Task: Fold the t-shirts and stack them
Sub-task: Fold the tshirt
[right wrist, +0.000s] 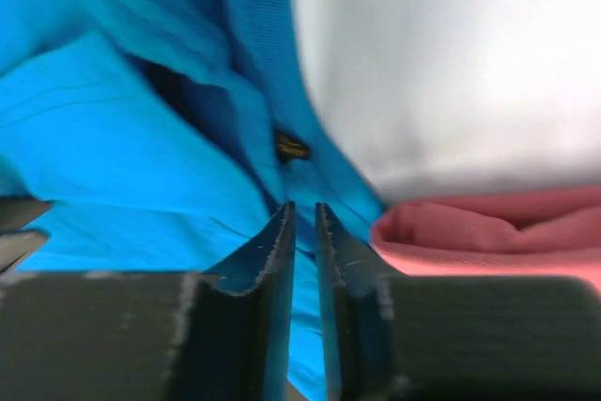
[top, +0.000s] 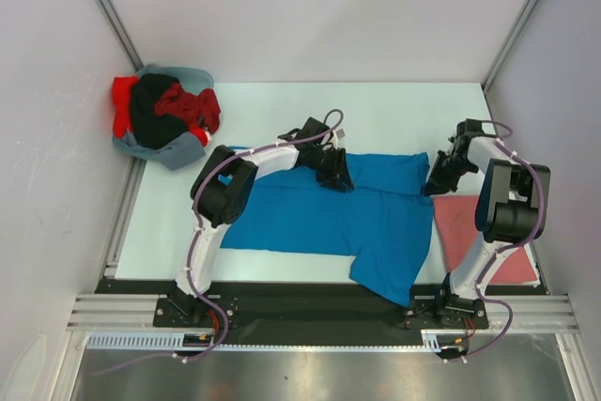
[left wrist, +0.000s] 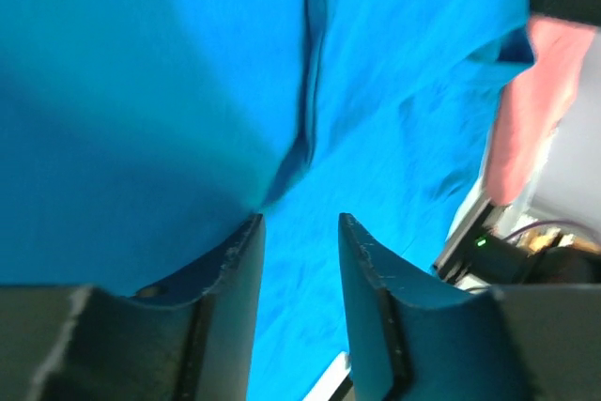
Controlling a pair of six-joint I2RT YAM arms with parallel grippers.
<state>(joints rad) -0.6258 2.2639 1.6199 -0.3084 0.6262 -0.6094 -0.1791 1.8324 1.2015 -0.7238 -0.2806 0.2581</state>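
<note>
A bright blue t-shirt (top: 310, 218) lies spread across the middle of the table, with a fold along its far edge. My left gripper (top: 336, 176) hovers over that far edge near the middle. Its jaws are open, and only the blue t-shirt (left wrist: 141, 91) lying below shows between the left gripper's (left wrist: 300, 218) fingers. My right gripper (top: 437, 183) is at the shirt's far right corner. There the right gripper (right wrist: 302, 206) stands open by a narrow slit over the blue t-shirt (right wrist: 94, 138). A dull pinkish-red t-shirt (top: 465, 232) lies folded at the right.
A heap of red and black t-shirts in a grey-blue basket sits at the far left corner. White walls close in the back and sides. The folded pinkish-red t-shirt (right wrist: 488, 223) lies right beside the right fingers. A metal rail runs along the near edge.
</note>
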